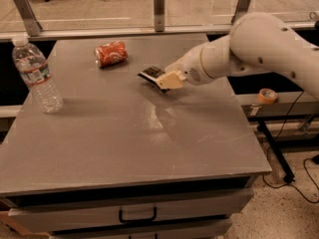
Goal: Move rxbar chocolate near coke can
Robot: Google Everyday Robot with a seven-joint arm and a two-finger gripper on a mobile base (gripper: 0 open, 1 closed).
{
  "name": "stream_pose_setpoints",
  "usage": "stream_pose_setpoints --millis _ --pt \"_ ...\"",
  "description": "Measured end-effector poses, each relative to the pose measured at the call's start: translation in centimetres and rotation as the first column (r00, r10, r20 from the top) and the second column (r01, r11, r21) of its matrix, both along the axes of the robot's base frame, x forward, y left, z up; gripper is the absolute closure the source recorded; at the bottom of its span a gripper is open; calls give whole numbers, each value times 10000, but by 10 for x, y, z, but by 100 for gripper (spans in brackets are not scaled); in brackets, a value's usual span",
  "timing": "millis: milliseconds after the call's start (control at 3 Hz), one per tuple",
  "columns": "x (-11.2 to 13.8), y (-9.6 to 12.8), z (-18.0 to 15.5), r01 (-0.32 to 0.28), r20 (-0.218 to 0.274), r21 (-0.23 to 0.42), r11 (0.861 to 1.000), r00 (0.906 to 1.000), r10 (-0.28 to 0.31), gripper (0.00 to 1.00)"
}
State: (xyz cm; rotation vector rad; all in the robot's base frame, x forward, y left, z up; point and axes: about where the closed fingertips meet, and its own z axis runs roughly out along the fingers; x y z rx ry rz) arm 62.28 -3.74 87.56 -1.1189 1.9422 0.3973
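Note:
The coke can (pixel 110 53), red-orange with white script, lies on its side at the far left-centre of the grey table (pixel 124 138). My gripper (pixel 162 81) reaches in from the right on a white arm and is shut on the rxbar chocolate (pixel 151 74). The black wrapper bar sticks out of the tan fingers (pixel 172 79) toward the can and is held just above the table. The bar's tip is only a short gap to the right of the can.
A clear plastic water bottle (pixel 37 75) stands upright near the table's left edge. A roll of orange tape (pixel 268 95) lies on a shelf to the right of the table. A drawer with a black handle (pixel 137 214) is under the tabletop. Railing posts stand behind the table.

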Motion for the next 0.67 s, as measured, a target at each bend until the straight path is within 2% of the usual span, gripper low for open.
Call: stream_pose_setpoints --millis 333,667 --pt "26 26 -3 -325 127 -72 9994 9994 325 82" --pt "48 54 -3 -661 200 19 9978 9976 660 58"
